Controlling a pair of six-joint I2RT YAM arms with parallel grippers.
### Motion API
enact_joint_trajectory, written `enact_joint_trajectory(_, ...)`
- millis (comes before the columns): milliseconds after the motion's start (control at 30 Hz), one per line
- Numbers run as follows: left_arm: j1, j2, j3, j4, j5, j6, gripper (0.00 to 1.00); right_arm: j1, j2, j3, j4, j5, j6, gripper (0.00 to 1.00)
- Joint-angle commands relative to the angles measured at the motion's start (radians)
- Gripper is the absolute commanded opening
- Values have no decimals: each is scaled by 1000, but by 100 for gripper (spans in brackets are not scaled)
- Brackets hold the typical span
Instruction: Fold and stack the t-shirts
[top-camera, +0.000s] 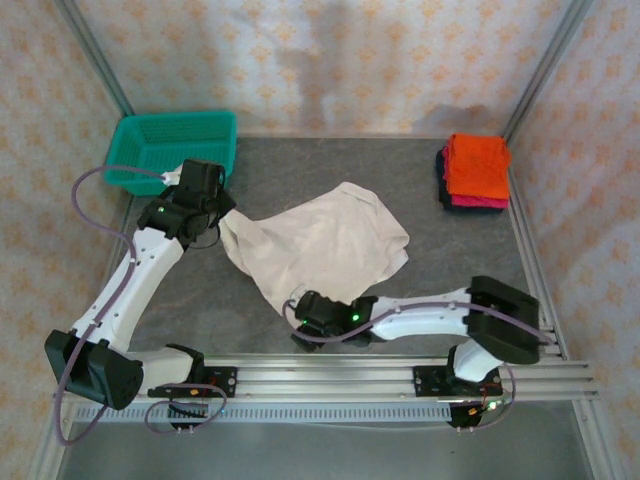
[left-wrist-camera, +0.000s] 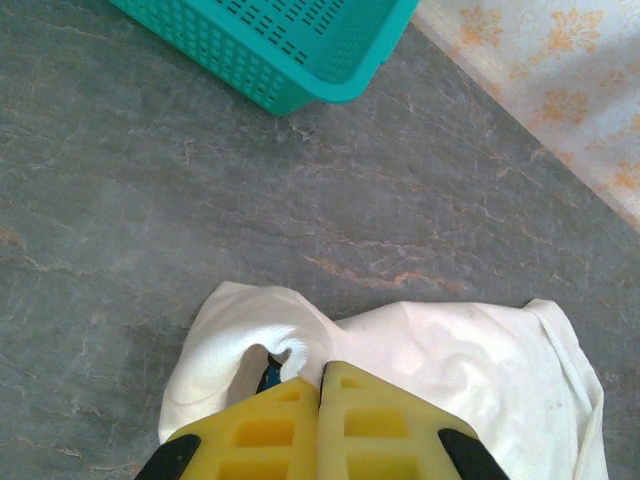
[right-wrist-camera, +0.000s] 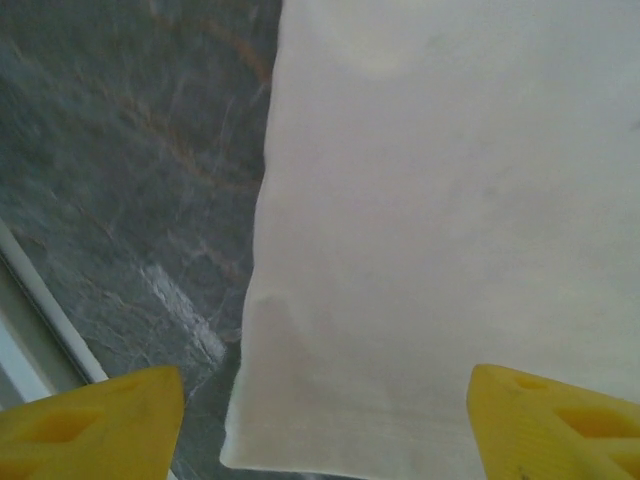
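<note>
Teal basket (left-wrist-camera: 290, 50) near left claw's (left-wrist-camera: 320, 372) white t-shirt (left-wrist-camera: 455, 350)

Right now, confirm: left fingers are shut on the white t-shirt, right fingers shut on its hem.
No. The right wrist view shows the right fingers spread open over the hem of the white t-shirt; the left fingers are shut on it.

White arms (top-camera: 130, 275), blk joints (top-camera: 195, 185), yellow claws (left-wrist-camera: 320, 385) (right-wrist-camera: 325, 405)

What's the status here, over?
Left end effector shut on white shirt. Right end effector open over its near hem. Shirt spread, unfolded. Folded stack far right; basket far left, apart from shirt.
</note>
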Motion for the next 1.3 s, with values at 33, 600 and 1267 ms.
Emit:
enact_joint_trajectory(33,10,-3,-8,8,-41,0,0,9,63,35,26,59,33,70)
enact_joint_trajectory(600,27,-41,-15,-14,-73,11,0,6,33,45,-90,131,8,0)
enact_joint_trajectory(1267,152,-13,532,-95,-177,164,0,-580,-617,433,-302,316,-312,0)
